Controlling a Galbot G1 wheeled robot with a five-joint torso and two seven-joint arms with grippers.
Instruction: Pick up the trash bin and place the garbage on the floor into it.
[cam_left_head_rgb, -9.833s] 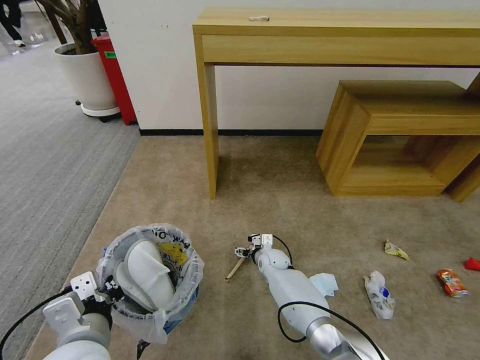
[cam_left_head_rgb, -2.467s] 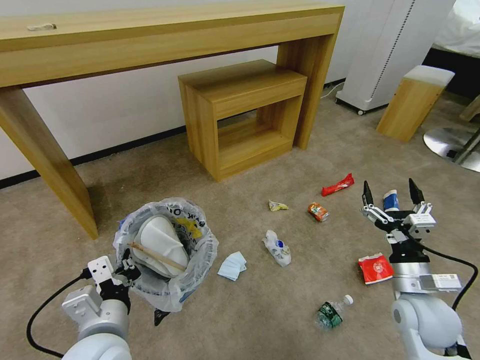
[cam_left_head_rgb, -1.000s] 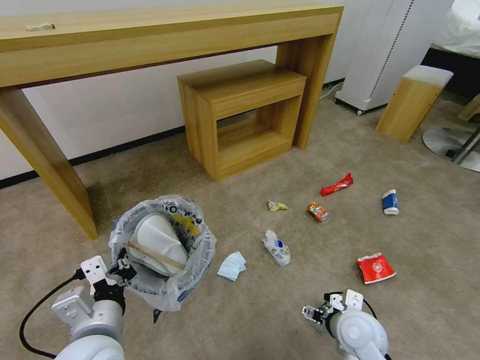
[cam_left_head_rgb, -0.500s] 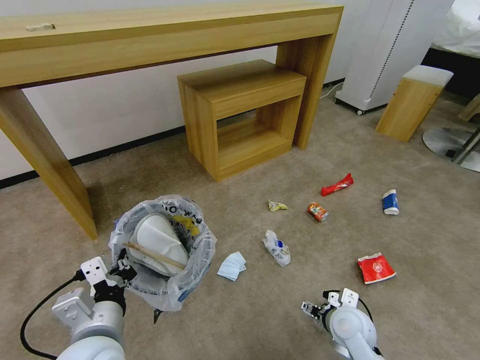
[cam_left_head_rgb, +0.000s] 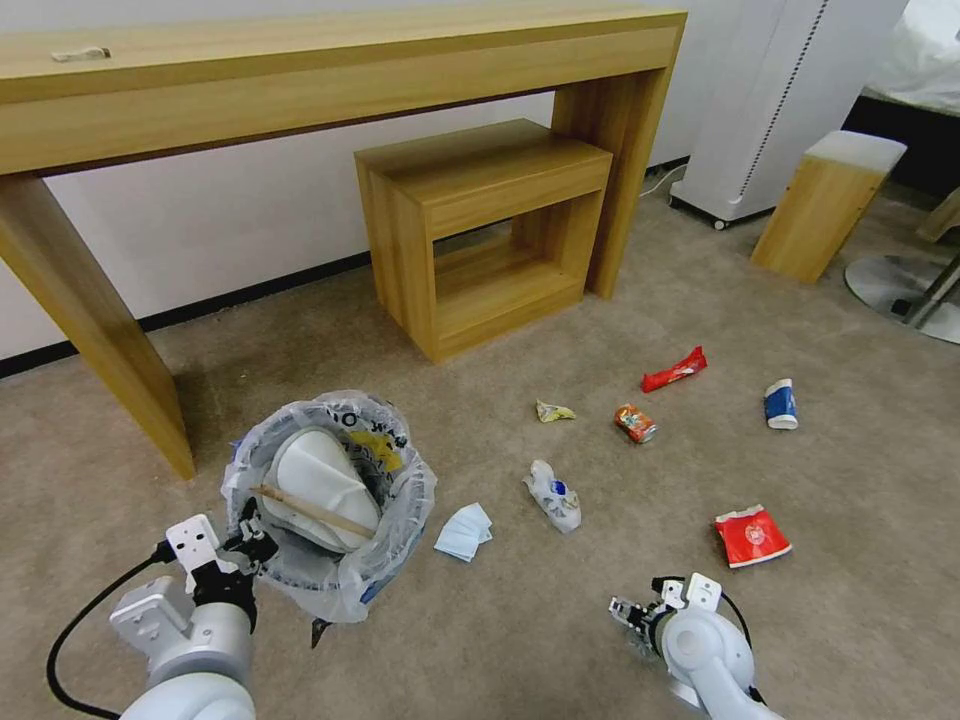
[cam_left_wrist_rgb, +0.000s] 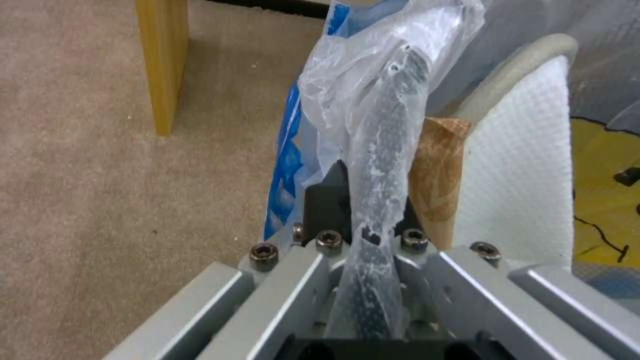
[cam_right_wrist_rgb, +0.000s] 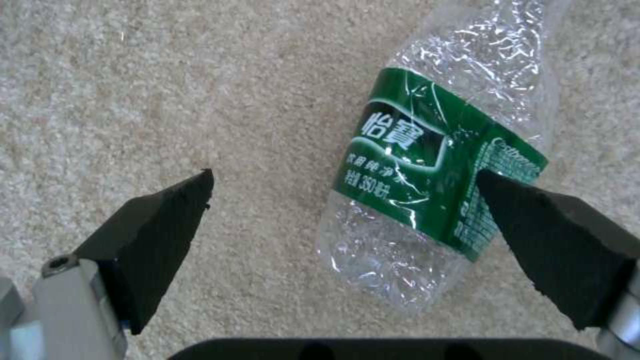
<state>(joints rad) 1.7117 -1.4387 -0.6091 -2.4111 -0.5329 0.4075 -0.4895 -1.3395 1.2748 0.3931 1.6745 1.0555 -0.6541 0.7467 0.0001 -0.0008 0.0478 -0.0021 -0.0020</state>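
Down on the beige short-pile carpet floor (cam_left_head_rgb: 560, 620), the left gripper (cam_left_head_rgb: 245, 535) is clamped shut on the near rim of the small round dark trash bin with a blue side and crinkly translucent liner bag (cam_left_head_rgb: 335, 560); in the left wrist view the gripper (cam_left_wrist_rgb: 363, 235) has the bag-wrapped rim pinched between its fingers. Inside the bin lie a white slipper (cam_left_head_rgb: 318, 485) and a thin wooden stick (cam_left_head_rgb: 315, 512) resting across it, with yellow print on the liner just behind them.

The right gripper (cam_left_head_rgb: 632, 615) hangs low over the carpet at the near right. From its wrist view, the gripper (cam_right_wrist_rgb: 343, 192) is spread wide — one black fingertip (cam_right_wrist_rgb: 170, 205) on bare carpet, the other at the far edge of a crumpled clear plastic bottle with a green label (cam_right_wrist_rgb: 433, 175). The bottle lies flat on the floor between the fingers, not gripped.

More garbage is scattered on the carpet: a pale blue face mask (cam_left_head_rgb: 464, 531) just beside the bin, a crumpled white plastic bag (cam_left_head_rgb: 555, 495) a little farther right, a small yellow wrapper (cam_left_head_rgb: 554, 411), a crushed orange can (cam_left_head_rgb: 636, 423), a long red wrapper (cam_left_head_rgb: 675, 369), a blue-white paper cup (cam_left_head_rgb: 781, 404) on its side, and a flat red packet (cam_left_head_rgb: 752, 535) near the right arm.

Behind it all stand a long light-wood console table (cam_left_head_rgb: 330, 80) and — tucked under its right end — a low wooden open-fronted side table (cam_left_head_rgb: 480, 230).
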